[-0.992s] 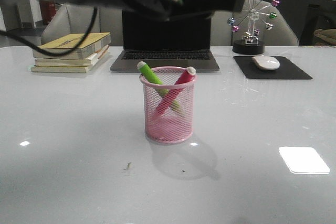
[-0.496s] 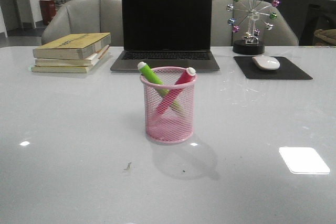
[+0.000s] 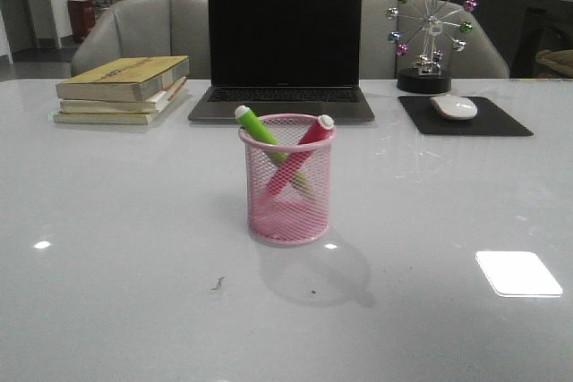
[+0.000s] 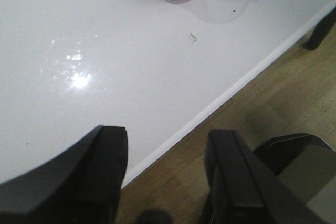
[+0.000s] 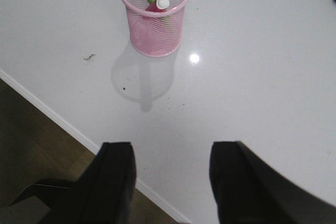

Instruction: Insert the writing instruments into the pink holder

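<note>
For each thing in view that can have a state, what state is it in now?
Pink holder: upright, holds both markers.
Green marker: inside the holder, leaning left.
Pink-red marker: inside the holder, leaning right.
Laptop: lid open, screen dark.
Left gripper: open, empty.
Right gripper: open, empty.
</note>
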